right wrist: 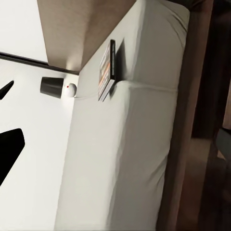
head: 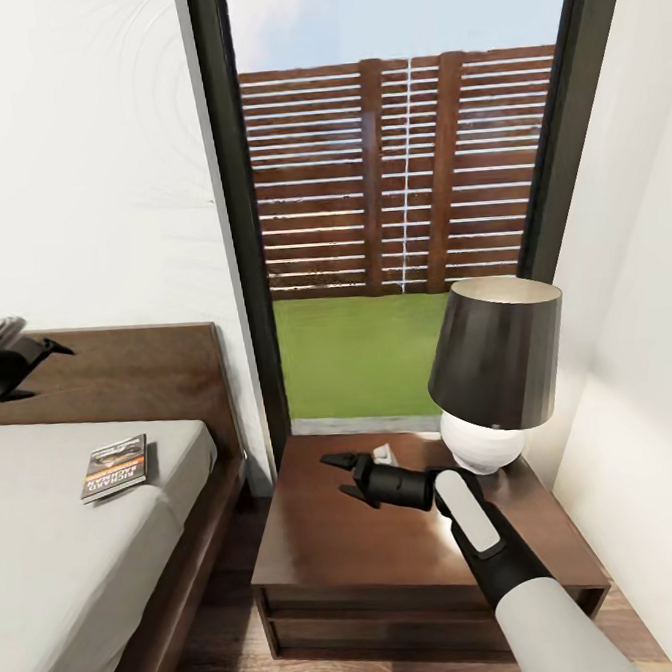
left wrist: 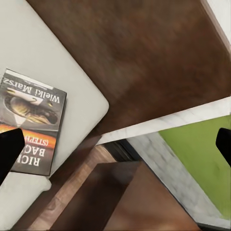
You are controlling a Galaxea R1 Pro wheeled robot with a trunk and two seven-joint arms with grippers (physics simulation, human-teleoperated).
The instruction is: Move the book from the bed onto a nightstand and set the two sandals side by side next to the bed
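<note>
The book (head: 115,467) lies flat on the bed's pale mattress (head: 51,556) near the headboard, its orange band and white lettering clear in the left wrist view (left wrist: 31,120). My left gripper (head: 43,372) hovers open above the bed's head end, over the book, holding nothing (left wrist: 115,147). Right of the bed stands the dark-brown nightstand (head: 322,567). My right gripper (head: 336,476) hangs open and empty just above its top, pointing toward the bed. The right wrist view takes in the book (right wrist: 108,67) from the side. The sandals are out of view.
A lamp (head: 494,375) with a dark shade and white base occupies the nightstand's back right corner. A tall dark-framed window (head: 407,201) rises behind it, and a white wall (head: 642,405) closes the right side. A second lamp (right wrist: 57,86) stands beyond the bed.
</note>
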